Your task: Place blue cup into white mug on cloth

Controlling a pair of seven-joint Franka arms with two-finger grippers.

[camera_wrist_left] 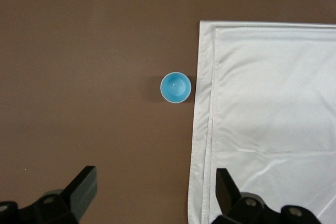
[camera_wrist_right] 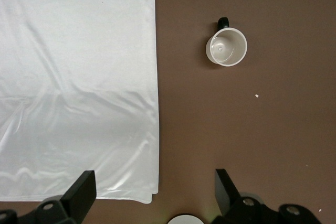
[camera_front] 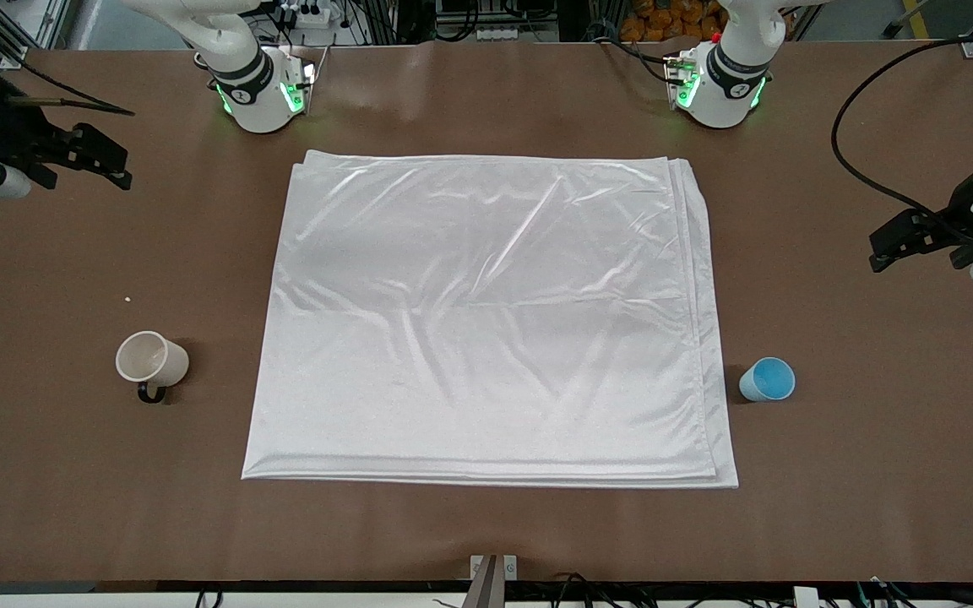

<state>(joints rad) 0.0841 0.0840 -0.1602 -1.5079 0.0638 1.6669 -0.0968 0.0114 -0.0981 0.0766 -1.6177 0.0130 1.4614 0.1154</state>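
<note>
Nothing of the task is done yet, and both pieces are off the cloth (camera_front: 486, 321), which fills the middle of the front view. The white mug (camera_front: 151, 361) stands upright on the bare table (camera_front: 486, 532) at lower left of that frame, black handle toward the bottom edge. The blue cup (camera_front: 767, 379) stands upright at lower right, just beside the cloth's edge, not on it. The left gripper (camera_front: 909, 241) hangs at the right edge, jaws spread wide, holding nothing. The right gripper (camera_front: 102, 160) waits at upper left, jaws equally wide and empty. By my reading everything is left: mug onto the cloth, cup into the mug. No brand, label or writing readable anywhere.
</note>
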